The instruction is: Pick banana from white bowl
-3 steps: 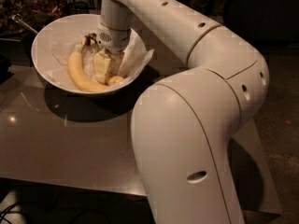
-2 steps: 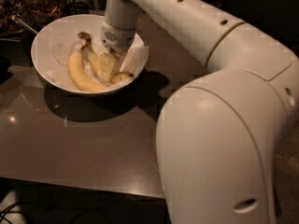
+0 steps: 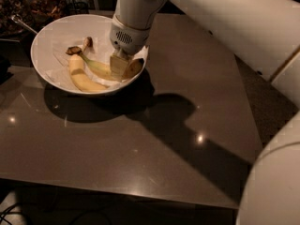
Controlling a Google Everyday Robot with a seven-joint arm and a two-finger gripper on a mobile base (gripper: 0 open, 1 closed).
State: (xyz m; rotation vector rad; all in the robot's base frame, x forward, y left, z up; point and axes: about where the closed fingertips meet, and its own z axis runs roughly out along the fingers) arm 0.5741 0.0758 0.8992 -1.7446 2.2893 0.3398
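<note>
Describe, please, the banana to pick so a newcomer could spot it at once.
On the dark table sits a white bowl. Inside it, the claw is over the banana on the right. It is slimmer, greener-yellow and dark-tipped, unlike the plump pale banana beside it.

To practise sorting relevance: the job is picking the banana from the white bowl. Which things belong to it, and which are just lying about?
Belong: slimmer greenish banana; white bowl; gripper, down in the bowl at that banana.
Lying about: plumper pale banana; table.
</note>
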